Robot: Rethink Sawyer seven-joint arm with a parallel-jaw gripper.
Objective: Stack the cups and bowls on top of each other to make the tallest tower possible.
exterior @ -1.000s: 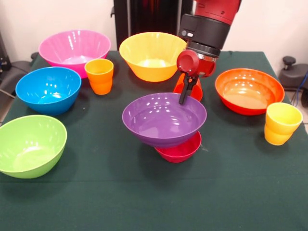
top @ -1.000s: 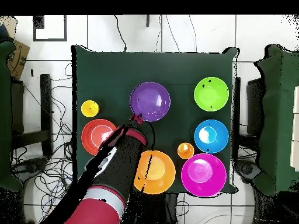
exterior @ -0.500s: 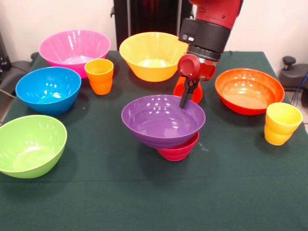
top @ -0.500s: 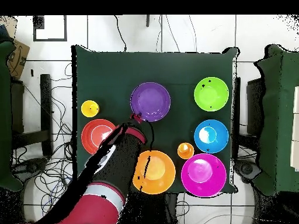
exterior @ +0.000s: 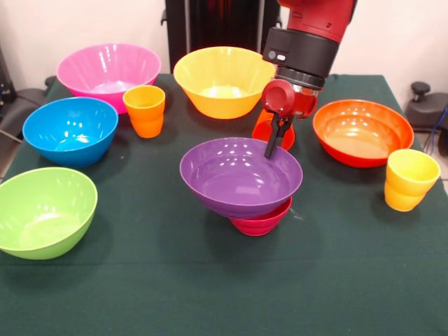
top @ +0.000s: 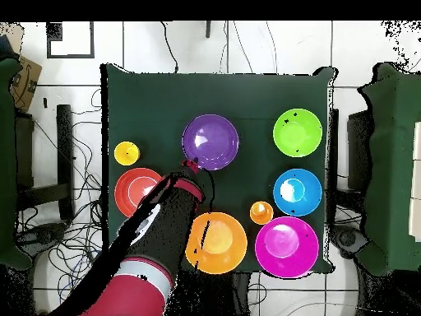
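Now lower: purple bowl [exterior: 241,176], tilted a second ago, settled near level on small magenta-red bowl [exterior: 262,216], mid-counter [exterior: 210,294]; two-high tower begun. Jaws [exterior: 273,145] pinching purple bowl's far rim. Counted near to far: seven bowls, adding green [exterior: 43,211], blue [exterior: 70,130], orange-red [exterior: 362,131], yellow [exterior: 222,80], pink [exterior: 108,67]. Three cups: ribbed yellow [exterior: 410,179], ribbed orange [exterior: 145,110], red-orange [exterior: 271,130] behind jaws.

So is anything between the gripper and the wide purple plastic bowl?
Nothing visible: the gripper is already at the far rim of the wide purple plastic bowl, which sits on the small magenta-red plastic bowl.
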